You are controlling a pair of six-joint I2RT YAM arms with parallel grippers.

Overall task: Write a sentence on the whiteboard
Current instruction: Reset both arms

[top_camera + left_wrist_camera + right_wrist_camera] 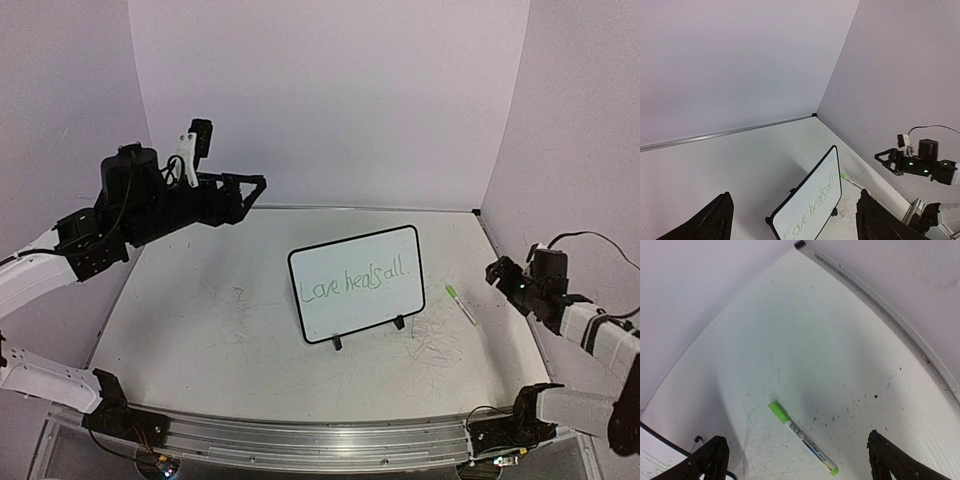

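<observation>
The whiteboard (pixel 357 283) stands upright on its two black feet in the middle of the table, with "Love heals all." written on it in green. It also shows in the left wrist view (pixel 812 200) and at a corner of the right wrist view (pixel 649 460). A marker (pixel 461 304) with a green cap lies flat on the table to the right of the board, free of both grippers (pixel 802 437). My left gripper (pixel 250 200) is open and empty, raised high at the back left (pixel 796 222). My right gripper (pixel 500 272) is open and empty, off to the right of the marker (pixel 799 462).
The white tabletop (pixel 200 310) carries faint scribbles, densest near the marker (pixel 440 345). Lavender walls close the back and both sides. A metal rail (pixel 320 440) runs along the near edge between the arm bases.
</observation>
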